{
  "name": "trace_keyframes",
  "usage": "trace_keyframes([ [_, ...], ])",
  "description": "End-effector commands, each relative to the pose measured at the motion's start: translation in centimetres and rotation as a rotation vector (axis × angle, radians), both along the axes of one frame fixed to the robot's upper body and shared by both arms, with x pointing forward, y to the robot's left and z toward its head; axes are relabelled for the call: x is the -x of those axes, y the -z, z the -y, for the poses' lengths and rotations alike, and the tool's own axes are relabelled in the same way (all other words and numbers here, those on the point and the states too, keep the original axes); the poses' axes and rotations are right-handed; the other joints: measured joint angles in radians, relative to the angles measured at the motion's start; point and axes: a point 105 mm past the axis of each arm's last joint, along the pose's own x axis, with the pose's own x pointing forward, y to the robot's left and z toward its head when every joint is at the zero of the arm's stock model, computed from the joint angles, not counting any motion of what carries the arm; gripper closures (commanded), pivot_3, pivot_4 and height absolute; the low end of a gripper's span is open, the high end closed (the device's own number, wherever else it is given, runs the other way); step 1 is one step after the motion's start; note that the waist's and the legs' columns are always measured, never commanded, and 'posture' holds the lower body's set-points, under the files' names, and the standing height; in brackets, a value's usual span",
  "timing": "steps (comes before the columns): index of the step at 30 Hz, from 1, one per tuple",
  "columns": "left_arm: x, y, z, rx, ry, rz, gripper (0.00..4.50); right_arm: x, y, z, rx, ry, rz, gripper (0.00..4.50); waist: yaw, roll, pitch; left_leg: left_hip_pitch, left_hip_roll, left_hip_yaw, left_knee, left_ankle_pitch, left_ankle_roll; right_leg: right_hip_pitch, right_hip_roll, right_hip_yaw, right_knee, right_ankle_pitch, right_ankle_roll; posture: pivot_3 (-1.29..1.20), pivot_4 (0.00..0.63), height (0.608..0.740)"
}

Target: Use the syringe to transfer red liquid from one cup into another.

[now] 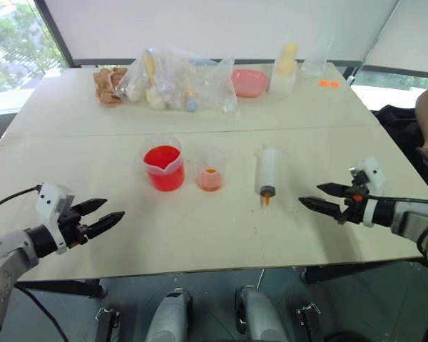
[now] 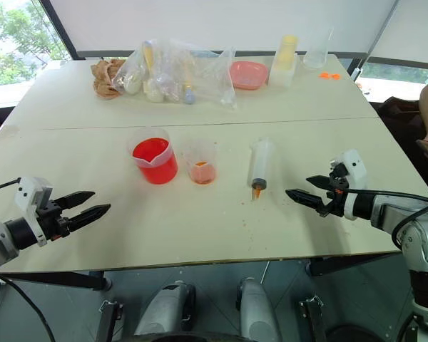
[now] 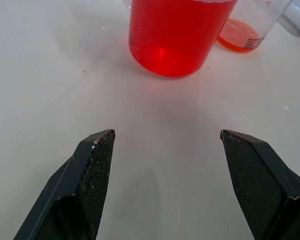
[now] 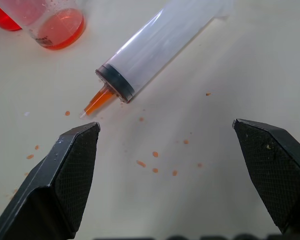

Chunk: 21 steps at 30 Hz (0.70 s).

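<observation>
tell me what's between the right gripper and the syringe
Just bare table dotted with small orange droplets. The right wrist view shows it, with the open right gripper apart from the syringe.

Left tool [image 1: 112, 214] is partly open and right tool [image 1: 311, 196] gapes wide, both apparently hovering low, pointing inward toward each other.

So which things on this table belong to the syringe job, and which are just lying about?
Job: syringe, spouted beaker of red liquid, small clear cup.
Lying about: plastic bag of items, pink dish, yellow-topped bottle, orange caps.
</observation>
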Motion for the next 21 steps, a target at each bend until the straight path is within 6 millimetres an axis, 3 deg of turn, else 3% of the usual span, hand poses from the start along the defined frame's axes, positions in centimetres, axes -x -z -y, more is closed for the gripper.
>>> trace_keyframes([
  [1, 0.0, -0.9, 0.0, -0.008, 0.006, 0.034, 0.96, -0.3, -1.3, 0.0, 0.022, -0.002, 0.062, 0.05, 0.0, 0.0, 0.0, 0.0, 0.0, 0.0, 0.0, 0.0, 0.0, 0.0, 0.0, 0.0, 0.0, 0.0, 0.0, 0.0, 0.15, 0.74],
  [7, -0.4, -1.2, -0.2, -0.036, 0.023, 0.034, 0.96, -1.2, -1.0, 1.0, 0.021, 0.095, -0.043, 0.05, 0.0, 0.0, 0.0, 0.0, 0.0, 0.0, 0.0, 0.0, 0.0, 0.0, 0.0, 0.0, 0.0, 0.0, 0.0, 0.0, 0.15, 0.74],
  [12, -0.7, -2.1, 0.1, -0.055, 0.072, 0.038, 0.96, -2.8, -3.2, 0.4, 0.01, 0.125, -0.045, 0.05, -0.004, 0.0, 0.0, 0.0, 0.0, 0.0, 0.0, 0.0, 0.0, -0.001, 0.0, 0.0, 0.0, 0.0, 0.0, 0.0, 0.15, 0.74],
  [16, -0.9, -5.7, 1.8, -0.064, 0.203, 0.071, 0.96, -4.3, -4.1, -1.7, 0.021, 0.099, -0.201, 0.05, -0.004, 0.0, 0.0, -0.001, 0.0, 0.0, 0.0, 0.0, 0.0, -0.002, 0.0, 0.0, 0.001, 0.0, -0.001, 0.0, 0.15, 0.74],
  [21, -0.3, -7.5, 3.4, -0.121, 0.323, 0.078, 0.96, -6.9, -5.4, -4.7, -0.092, 0.097, -0.346, 0.05, -0.008, 0.0, 0.001, -0.002, 0.0, 0.002, -0.002, 0.0, 0.0, -0.005, 0.0, 0.001, 0.001, 0.0, -0.001, 0.0, 0.15, 0.74],
])
